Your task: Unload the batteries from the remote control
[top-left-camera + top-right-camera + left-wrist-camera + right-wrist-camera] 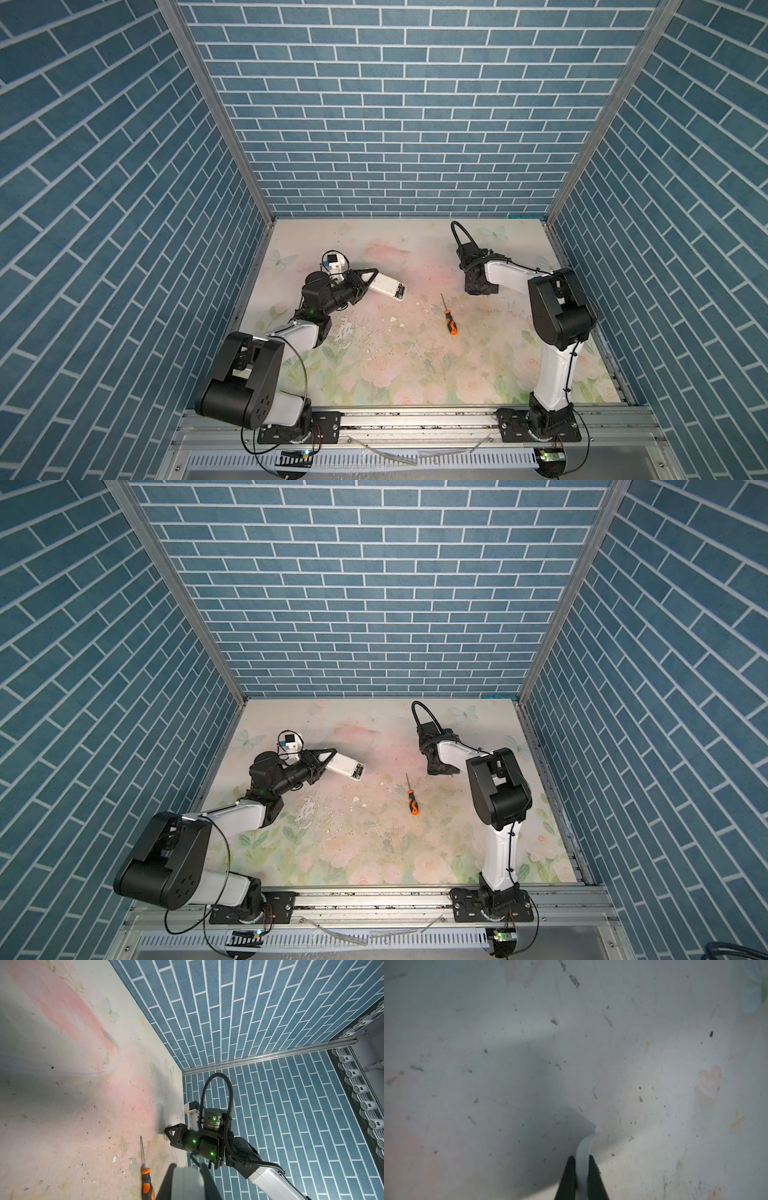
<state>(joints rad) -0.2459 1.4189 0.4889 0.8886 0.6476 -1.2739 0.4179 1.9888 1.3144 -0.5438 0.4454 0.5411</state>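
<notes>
0 batteries: on table [415, 353]; unloading pending.
Left gripper [370, 281]: clamped on remote [386, 286].
Right gripper [580, 1159], remote's 3 o'clock: pinching white cover [584, 1146].

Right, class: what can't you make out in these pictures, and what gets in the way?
- Batteries: none visible; the remote in the left gripper is too small in both top views to show inside its open end.
- White piece in the right gripper: blurred and cut off by the edge in the right wrist view.
- Its tips: hidden by its own body in both top views.
</notes>
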